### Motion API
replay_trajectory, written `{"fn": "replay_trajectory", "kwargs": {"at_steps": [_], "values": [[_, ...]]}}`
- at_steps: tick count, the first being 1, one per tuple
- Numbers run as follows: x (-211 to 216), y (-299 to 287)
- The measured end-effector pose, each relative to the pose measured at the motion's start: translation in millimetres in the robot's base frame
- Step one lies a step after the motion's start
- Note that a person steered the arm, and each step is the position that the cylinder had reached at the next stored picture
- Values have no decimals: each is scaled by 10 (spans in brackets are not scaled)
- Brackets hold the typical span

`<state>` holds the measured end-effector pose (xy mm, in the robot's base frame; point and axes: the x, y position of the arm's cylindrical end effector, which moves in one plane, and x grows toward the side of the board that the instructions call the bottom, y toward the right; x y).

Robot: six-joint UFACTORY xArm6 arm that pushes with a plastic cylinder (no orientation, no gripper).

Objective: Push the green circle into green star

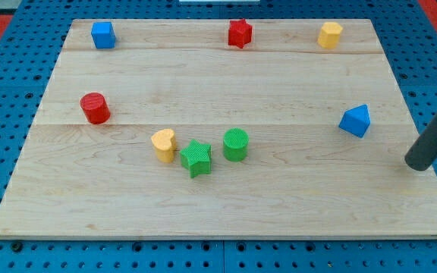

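Nearest the view's bottom sits the green star (196,158), with the green circle (235,144) just beside it on the right. No jaws exist; my tip (416,164) waits far right. Approach is pending: get behind the circle's right side.

A pale wooden board (226,205) with visible grain and long plank seams, smooth and matt. It sits on a blue perforated sheet (6,91) dotted with holes. The green star (196,158) and green circle (236,144) look like ribbed, matt plastic. The dark rod (435,140) appears smooth and matt.
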<state>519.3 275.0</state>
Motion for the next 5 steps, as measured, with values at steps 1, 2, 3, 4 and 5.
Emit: {"fn": "replay_trajectory", "kwargs": {"at_steps": [1, 2, 3, 4, 5], "values": [[0, 35], [200, -359], [522, -829], [285, -1546], [136, -2145]]}}
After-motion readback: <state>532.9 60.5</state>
